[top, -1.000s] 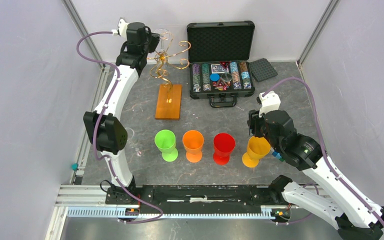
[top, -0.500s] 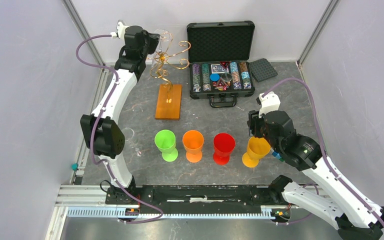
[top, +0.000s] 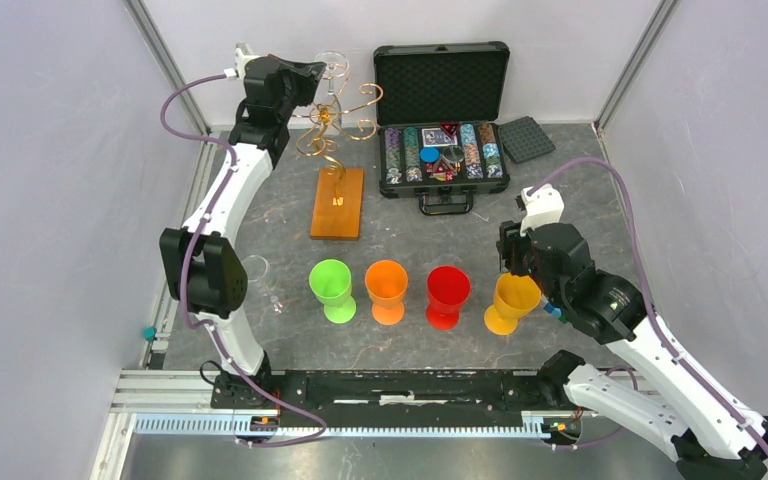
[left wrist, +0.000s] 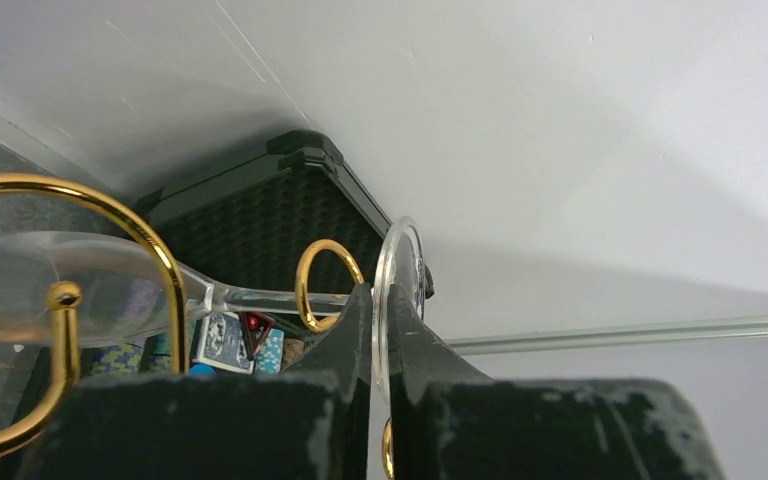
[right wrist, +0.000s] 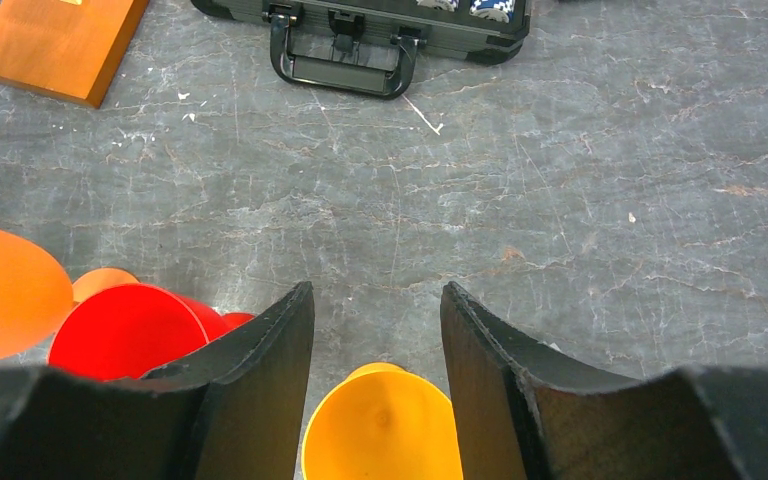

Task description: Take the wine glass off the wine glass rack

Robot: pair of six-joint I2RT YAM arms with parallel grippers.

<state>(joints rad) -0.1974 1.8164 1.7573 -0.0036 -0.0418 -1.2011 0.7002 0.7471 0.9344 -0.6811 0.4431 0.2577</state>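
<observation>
The wine glass rack [top: 337,118] is golden wire with curled arms on an orange wooden base [top: 338,203], at the back left. A clear wine glass [top: 333,62] hangs in its top arms. My left gripper [top: 310,75] is shut on the glass's round foot. In the left wrist view the foot [left wrist: 401,255] stands edge-on between my fingertips, the gripper [left wrist: 380,292] closed on it. The stem runs left through a gold ring [left wrist: 327,243] to the bowl [left wrist: 70,290]. My right gripper [top: 516,265] is open and empty above a yellow goblet [right wrist: 385,430].
An open black chip case [top: 443,110] stands right of the rack. Green [top: 332,288], orange [top: 387,290], red [top: 447,294] and yellow [top: 510,302] goblets stand in a row at the front. Another clear glass [top: 260,272] stands by the left arm.
My left gripper has turned slightly at the top of the rack, taking the glass's foot with it. The right arm has not moved.
</observation>
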